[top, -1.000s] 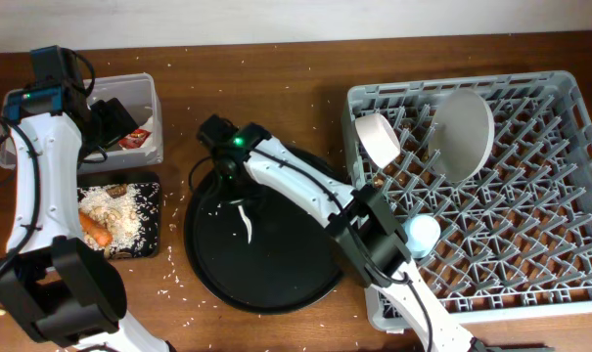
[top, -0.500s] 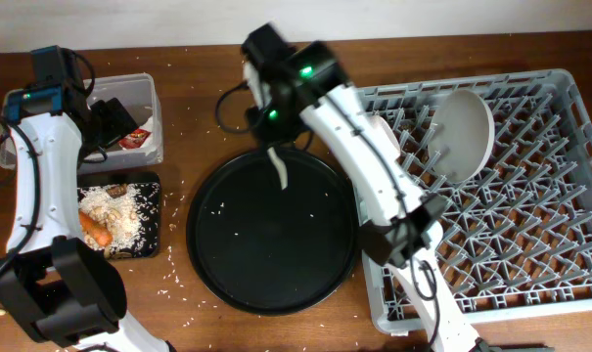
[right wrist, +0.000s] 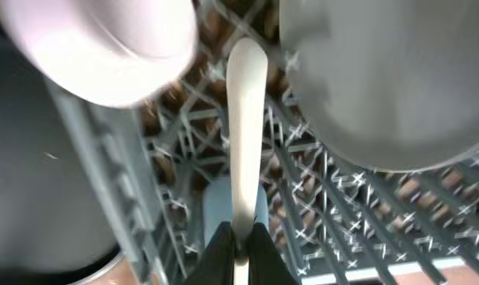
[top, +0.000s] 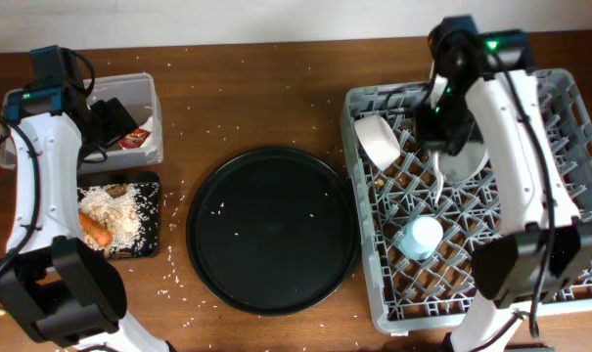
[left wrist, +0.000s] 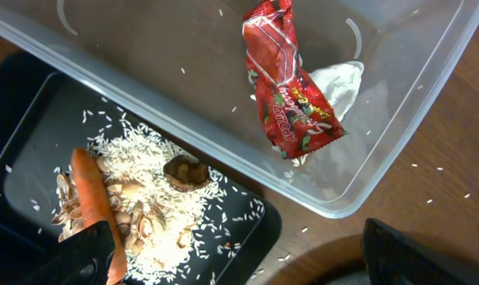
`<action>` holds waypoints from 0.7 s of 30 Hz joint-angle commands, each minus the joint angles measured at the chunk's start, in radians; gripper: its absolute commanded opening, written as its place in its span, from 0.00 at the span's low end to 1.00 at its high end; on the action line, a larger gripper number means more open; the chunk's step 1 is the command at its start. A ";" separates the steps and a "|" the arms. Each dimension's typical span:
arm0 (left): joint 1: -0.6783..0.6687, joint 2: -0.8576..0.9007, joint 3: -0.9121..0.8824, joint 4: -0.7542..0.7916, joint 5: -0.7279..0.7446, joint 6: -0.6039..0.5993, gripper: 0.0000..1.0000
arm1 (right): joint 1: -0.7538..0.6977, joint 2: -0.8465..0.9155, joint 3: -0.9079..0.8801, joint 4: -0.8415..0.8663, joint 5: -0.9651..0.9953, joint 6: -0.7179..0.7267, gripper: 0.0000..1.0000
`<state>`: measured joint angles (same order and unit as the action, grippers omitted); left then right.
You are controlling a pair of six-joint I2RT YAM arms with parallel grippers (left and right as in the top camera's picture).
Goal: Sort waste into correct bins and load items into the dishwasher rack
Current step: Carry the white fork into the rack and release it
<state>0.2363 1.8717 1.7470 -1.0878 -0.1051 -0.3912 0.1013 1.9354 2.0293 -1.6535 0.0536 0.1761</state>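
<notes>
At the upper right of the frame, above the dishwasher rack (top: pixel 560 244) between bowl (top: pixel 377 139) and plate (top: pixel 469 161), a white fork (right wrist: pixel 245 119) pinched near its middle in the right gripper (right wrist: pixel 239 237): light, stiff, probably slippery, best held at the handle; left gripper (top: pixel 107 124) spread wide over the tub (top: pixel 144 88).

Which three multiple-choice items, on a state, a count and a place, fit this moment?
1. The right gripper, over the dishwasher rack, is: A open and empty; B shut on the white fork; C shut on nothing.
2. Round dishes in the rack: A one; B three; C five.
3. The red wrapper lies: A in the clear tub; B in the rack; C in the right gripper.
Answers: 1 B: the fork's handle is pinched in its jaws. 2 B: bowl, plate, cup. 3 A: it lies on the tub's floor.
</notes>
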 commanded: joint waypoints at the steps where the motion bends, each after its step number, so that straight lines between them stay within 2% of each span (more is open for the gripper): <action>1: 0.003 -0.019 0.008 0.000 -0.008 -0.016 0.99 | -0.002 -0.017 -0.139 0.100 0.074 -0.027 0.04; 2: 0.003 -0.019 0.008 0.000 -0.008 -0.016 0.99 | -0.005 -0.017 -0.166 0.129 0.079 -0.047 0.04; 3: 0.003 -0.019 0.008 0.000 -0.008 -0.016 0.99 | -0.011 -0.017 -0.192 0.161 0.082 -0.073 0.09; 5: 0.003 -0.019 0.008 0.000 -0.008 -0.016 0.99 | -0.018 -0.016 -0.201 0.180 0.101 -0.095 0.54; 6: 0.003 -0.019 0.008 0.000 -0.008 -0.016 0.99 | -0.024 -0.016 -0.200 0.186 0.113 -0.094 0.61; 12: 0.003 -0.019 0.008 0.000 -0.008 -0.016 0.99 | -0.020 -0.036 -0.173 0.176 0.077 -0.090 0.62; 15: 0.003 -0.019 0.008 0.000 -0.008 -0.016 0.99 | 0.002 -0.187 -0.105 0.135 0.013 -0.090 0.63; 16: 0.003 -0.019 0.008 0.000 -0.008 -0.016 0.99 | 0.012 -0.248 -0.093 0.130 -0.001 -0.090 0.75; 17: 0.003 -0.019 0.008 0.000 -0.008 -0.016 0.99 | 0.018 -0.288 -0.087 0.124 -0.010 -0.090 0.98; 21: 0.003 -0.019 0.008 0.000 -0.008 -0.016 0.99 | 0.030 -0.589 -0.077 0.086 -0.114 -0.090 0.99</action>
<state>0.2363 1.8717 1.7470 -1.0882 -0.1059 -0.3943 0.1272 1.4540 1.9411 -1.5604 0.0002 0.0895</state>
